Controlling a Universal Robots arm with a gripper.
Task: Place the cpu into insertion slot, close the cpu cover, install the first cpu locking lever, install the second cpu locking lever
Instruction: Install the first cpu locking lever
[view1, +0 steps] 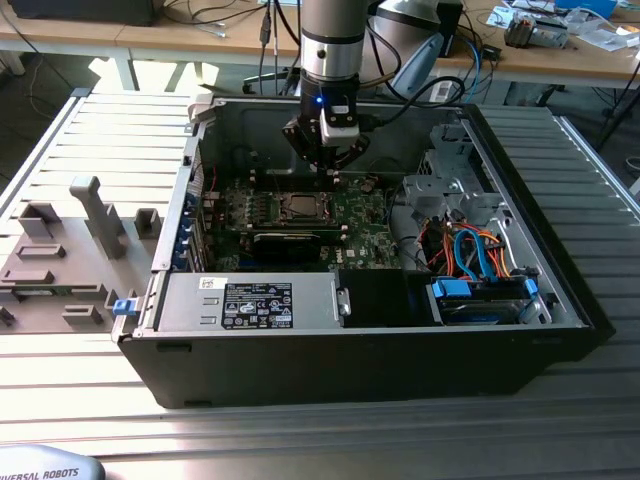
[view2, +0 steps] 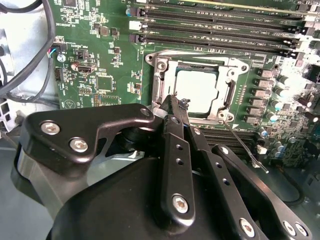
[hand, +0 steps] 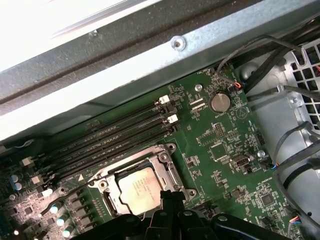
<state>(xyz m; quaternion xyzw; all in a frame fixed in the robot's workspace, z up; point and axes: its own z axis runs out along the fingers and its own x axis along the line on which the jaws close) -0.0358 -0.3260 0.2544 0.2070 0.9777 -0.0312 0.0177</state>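
The cpu (view2: 197, 90) lies flat in the insertion slot (view2: 156, 56) on the green board, its silver-grey top showing through the window of the cpu cover (view2: 164, 80), which lies down over it. My gripper (view2: 176, 102) is shut with nothing in it, its tips meeting at the edge of the cover. A thin wire locking lever (view2: 245, 145) sticks out from one corner of the slot, raised off the board. In the first wrist view the cpu (hand: 139, 189) sits just past my gripper (hand: 170, 195). In the exterior view my gripper (view1: 330, 172) hangs behind the cpu (view1: 298, 207).
Long dark memory slots (view2: 215, 30) run beside the socket. A black card (view1: 290, 240) lies in front of it. The case holds a power supply (view1: 250, 300) and a drive cage with blue and orange cables (view1: 480, 260). Grey fixtures (view1: 70, 240) stand at the exterior view's left.
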